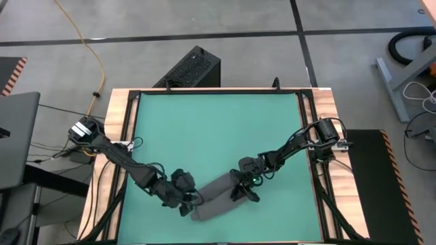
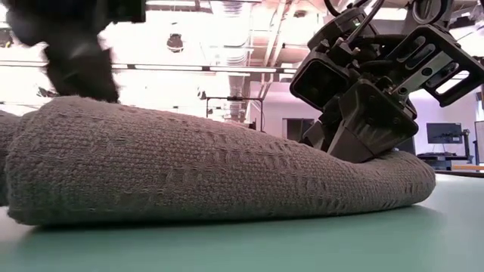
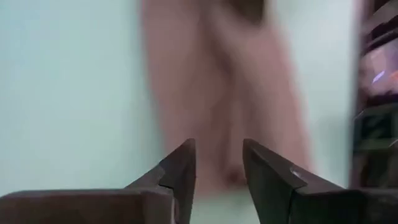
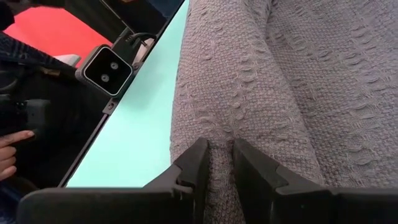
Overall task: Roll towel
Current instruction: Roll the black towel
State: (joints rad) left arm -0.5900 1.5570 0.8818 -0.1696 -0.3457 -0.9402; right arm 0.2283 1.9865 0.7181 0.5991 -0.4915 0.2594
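High view: the towel (image 1: 218, 197) lies rolled low in the centre of the frame on the teal mat (image 1: 218, 129), the left gripper (image 1: 185, 203) at its left end, the right gripper (image 1: 245, 190) on its right part.

Low view: the roll looks even; keep both ends level.

Left wrist view: jaws apart, empty.

Right wrist view: jaws pinch a fold; hold firm.
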